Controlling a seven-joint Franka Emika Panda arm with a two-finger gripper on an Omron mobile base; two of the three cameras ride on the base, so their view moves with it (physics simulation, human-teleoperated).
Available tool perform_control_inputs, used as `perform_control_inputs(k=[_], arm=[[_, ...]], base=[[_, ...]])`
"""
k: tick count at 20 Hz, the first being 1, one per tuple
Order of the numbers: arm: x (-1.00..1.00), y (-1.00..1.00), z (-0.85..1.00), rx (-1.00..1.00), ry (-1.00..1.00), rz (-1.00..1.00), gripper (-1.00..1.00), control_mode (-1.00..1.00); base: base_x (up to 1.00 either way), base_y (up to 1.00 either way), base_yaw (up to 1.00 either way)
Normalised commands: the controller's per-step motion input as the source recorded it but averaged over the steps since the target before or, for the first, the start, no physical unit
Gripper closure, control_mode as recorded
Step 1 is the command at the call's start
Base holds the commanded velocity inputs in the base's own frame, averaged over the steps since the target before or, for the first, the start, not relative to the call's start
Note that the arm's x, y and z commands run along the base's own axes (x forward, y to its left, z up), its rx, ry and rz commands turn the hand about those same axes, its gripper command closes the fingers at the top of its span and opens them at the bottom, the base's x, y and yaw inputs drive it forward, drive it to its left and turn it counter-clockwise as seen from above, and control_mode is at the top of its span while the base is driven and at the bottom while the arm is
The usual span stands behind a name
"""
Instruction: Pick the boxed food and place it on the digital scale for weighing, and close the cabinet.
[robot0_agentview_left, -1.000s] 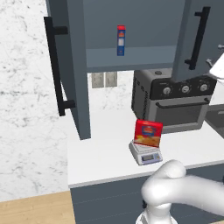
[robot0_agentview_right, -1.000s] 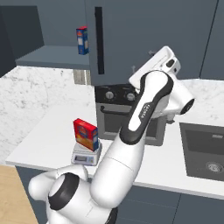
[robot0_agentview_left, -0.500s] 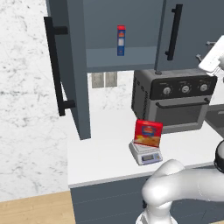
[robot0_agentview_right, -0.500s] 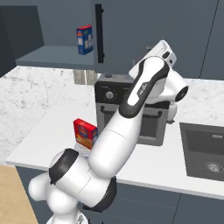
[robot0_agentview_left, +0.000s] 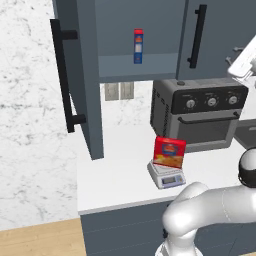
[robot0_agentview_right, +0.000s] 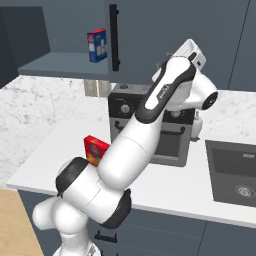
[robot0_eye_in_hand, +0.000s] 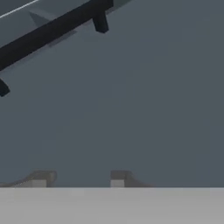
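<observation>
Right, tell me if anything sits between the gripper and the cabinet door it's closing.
Nothing visible does. In the hand view the gripper faces the flat front of the right cabinet door, with its black bar handle off to one side. Whether the fingertips touch the door cannot be told. The boxed food already stands on the digital scale.

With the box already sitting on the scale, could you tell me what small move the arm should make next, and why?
Probably move to the left door and push it shut. The box rests on the scale, and the right door looks closed, with the gripper facing its front. The left door stands wide open, baring the shelf with the slim box.
</observation>
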Motion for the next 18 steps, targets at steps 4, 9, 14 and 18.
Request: perform_control_inputs(k=[4, 9, 14, 18], arm=[[-0.54, 0.45, -0.06, 0.0, -0.1, 0.0, -1.0, -1.0], [-0.92, 0.5, -0.01, 0.0, -0.16, 0.0, -1.0, -1.0], [-0.98, 0.18, 0.08, 0.0, -0.1, 0.0, -1.0, -1.0], [-1.0, 0.03, 0.0, 0.0, -0.02, 0.0, -1.0, -1.0]], base=[[0.0, 0.0, 0.0], [0.0, 0.0, 0.0], [0.0, 0.0, 0.0], [0.0, 0.0, 0.0]])
